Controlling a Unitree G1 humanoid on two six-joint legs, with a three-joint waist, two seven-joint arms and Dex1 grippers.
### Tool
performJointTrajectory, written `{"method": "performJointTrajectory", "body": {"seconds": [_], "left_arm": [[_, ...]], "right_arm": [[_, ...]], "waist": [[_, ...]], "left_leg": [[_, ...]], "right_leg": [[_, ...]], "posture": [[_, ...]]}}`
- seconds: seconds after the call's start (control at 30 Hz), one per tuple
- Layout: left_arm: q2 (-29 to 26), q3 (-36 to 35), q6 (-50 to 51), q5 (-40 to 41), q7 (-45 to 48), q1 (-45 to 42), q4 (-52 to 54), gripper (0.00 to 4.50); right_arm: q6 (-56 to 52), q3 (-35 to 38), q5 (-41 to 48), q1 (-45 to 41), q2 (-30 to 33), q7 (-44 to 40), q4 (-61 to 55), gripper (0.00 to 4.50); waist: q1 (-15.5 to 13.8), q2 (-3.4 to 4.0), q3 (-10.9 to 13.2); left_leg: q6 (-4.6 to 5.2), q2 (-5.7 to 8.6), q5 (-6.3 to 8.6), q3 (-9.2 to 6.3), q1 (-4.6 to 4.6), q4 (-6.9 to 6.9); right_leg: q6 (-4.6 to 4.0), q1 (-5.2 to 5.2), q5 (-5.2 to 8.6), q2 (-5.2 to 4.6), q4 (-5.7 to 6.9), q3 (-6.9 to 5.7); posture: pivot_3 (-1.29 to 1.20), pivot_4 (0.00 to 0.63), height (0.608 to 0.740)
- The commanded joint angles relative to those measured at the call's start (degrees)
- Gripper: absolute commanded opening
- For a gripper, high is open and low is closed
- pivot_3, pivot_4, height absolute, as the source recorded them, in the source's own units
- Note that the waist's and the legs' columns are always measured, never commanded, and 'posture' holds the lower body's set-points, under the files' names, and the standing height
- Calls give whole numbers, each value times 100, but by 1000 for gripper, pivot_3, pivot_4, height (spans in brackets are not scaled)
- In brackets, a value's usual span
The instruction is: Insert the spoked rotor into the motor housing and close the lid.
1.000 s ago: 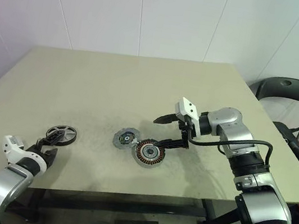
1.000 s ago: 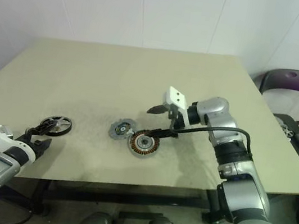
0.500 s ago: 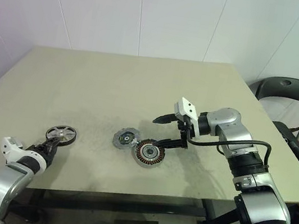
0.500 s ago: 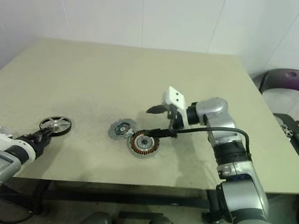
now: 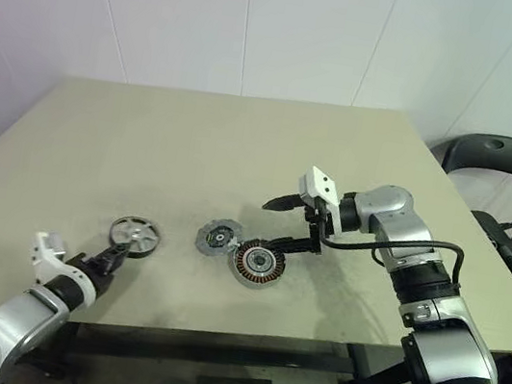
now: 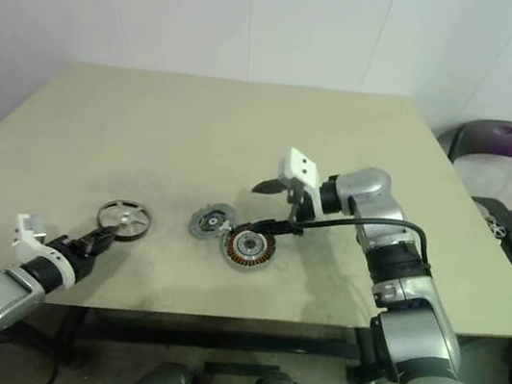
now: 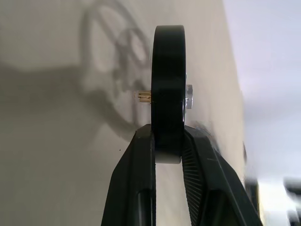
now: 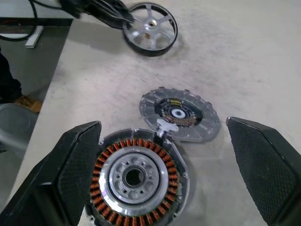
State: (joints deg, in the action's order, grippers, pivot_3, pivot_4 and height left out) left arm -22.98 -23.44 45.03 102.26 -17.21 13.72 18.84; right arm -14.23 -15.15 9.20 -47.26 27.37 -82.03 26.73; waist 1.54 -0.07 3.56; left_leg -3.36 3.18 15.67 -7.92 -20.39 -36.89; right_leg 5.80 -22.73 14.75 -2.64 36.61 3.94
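The left gripper [image 6: 100,240], at the near left edge of the beige table [image 5: 243,151], is pinching the rim of the round silver-white metal spoked rotor [image 5: 134,232] between its two black fingers [image 7: 136,188]; in the left wrist view the rotor is showing edge-on, a small brass shaft projecting from its hub. The right gripper [image 5: 287,223] is hanging spread wide, grasping nothing, over the round silver motor housing [image 8: 135,176] with copper-coloured windings around a pale centre. The flat grey lid [image 8: 179,113] with a dark centre is lying flat, touching the housing's edge. By its look the rotor is rigid, smooth and fairly heavy for its size, so likely slippery; gripping across the rim is probably safest. No brand, label or writing is legible on any part.
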Motion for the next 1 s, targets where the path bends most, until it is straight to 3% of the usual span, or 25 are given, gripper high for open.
{"method": "performJointTrajectory", "body": {"seconds": [0.03,0.43,0.7,1.0], "left_arm": [[-223,236,175,303,390,-168,529,476],[-1004,1705,1072,387,1176,-1615,-99,476],[-866,2248,1493,-343,1823,-2658,-989,476],[-509,2401,2026,-802,2203,-3245,-1864,476]], "right_arm": [[52,222,25,16,173,96,18,4500],[8,672,48,378,1398,-28,463,4500],[67,1016,261,892,1891,-172,86,4500],[-240,1028,427,1363,1737,-55,-610,4500]], "waist": [[-40,1,0],[-82,3,2],[-68,4,2],[-86,2,2]], "left_leg": [[0,0,0,0,0,2],[10,1,4,5,-3,17],[10,0,3,18,1,41],[10,0,3,16,-1,41]], "right_leg": [[0,0,0,0,-1,0],[0,3,-1,1,-28,0],[1,-8,-2,2,-34,13],[5,-5,-4,0,-38,13]], "posture": [[0,0,740],[0,0,740],[0,0,740],[0,0,740]]}}
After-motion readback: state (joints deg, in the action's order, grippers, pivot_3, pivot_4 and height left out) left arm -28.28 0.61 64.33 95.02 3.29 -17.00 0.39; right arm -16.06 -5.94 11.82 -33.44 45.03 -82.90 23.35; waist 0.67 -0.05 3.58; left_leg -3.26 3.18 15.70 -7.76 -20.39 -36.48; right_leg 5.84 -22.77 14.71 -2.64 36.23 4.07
